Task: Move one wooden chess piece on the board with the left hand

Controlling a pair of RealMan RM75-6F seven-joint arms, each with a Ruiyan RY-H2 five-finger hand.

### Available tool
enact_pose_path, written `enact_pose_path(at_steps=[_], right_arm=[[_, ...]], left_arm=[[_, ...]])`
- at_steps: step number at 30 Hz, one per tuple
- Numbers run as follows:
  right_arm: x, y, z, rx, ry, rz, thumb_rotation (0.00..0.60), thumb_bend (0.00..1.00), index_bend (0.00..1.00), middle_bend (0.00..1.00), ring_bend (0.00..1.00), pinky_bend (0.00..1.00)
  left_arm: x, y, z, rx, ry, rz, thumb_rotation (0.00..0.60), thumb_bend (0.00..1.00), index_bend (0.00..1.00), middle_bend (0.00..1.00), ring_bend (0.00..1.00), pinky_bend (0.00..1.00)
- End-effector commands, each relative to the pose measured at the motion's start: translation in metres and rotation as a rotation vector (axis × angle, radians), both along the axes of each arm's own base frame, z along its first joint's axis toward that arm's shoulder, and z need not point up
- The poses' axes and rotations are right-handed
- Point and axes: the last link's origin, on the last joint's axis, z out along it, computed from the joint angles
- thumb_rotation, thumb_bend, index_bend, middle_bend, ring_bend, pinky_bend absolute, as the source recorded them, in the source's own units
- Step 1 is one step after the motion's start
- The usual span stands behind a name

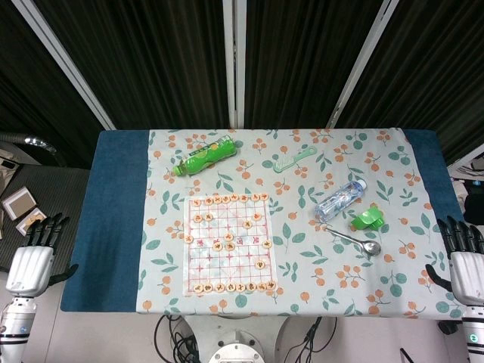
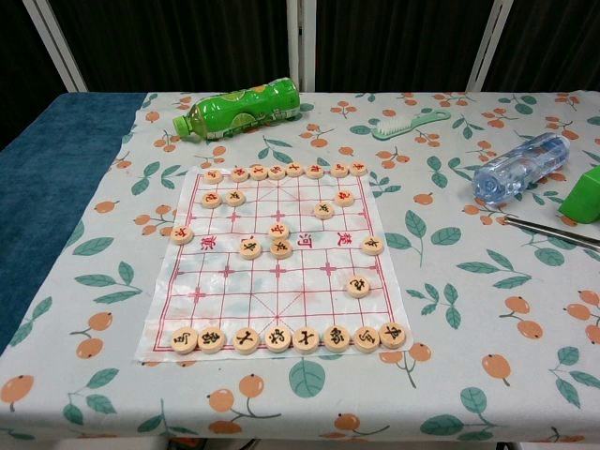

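Left hand (image 1: 34, 261) low at the left edge of the head view — fingers apart and pointing up, holding nothing. Right hand (image 1: 465, 265) mirrored at the far right — fingers likewise spread, empty. Neither seen from the chest.

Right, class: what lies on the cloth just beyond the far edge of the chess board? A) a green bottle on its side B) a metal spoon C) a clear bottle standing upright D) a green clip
A: the green bottle lies on its side just past the far edge of the chess board, cap pointing left.
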Motion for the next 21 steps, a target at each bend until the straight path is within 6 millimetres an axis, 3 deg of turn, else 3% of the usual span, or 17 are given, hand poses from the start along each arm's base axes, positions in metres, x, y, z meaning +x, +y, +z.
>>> enact_pose_path(at_steps=[1,11,21], right_arm=[[0.000,0.001,-0.001,0.009,0.004,-0.001,0.600,0.17,0.00,0.00,0.00,0.00],[0.009,-0.006,0.006,-0.007,0.009,0.000,0.600,0.18,0.00,0.00,0.00,0.00],[0.010,-0.022,0.018,-0.030,0.003,-0.005,0.600,0.18,0.00,0.00,0.00,0.00]], left_arm=[[0.001,-0.001,0.000,-0.008,0.004,0.002,0.600,0.15,0.00,0.00,0.00,0.00],[0.012,-0.010,-0.017,-0.138,-0.099,-0.027,0.600,0.16,0.00,0.00,0.00,0.00],[0.062,0.006,-0.083,-0.321,-0.248,-0.168,0.600,0.16,0.08,0.00,0.00,0.00]])
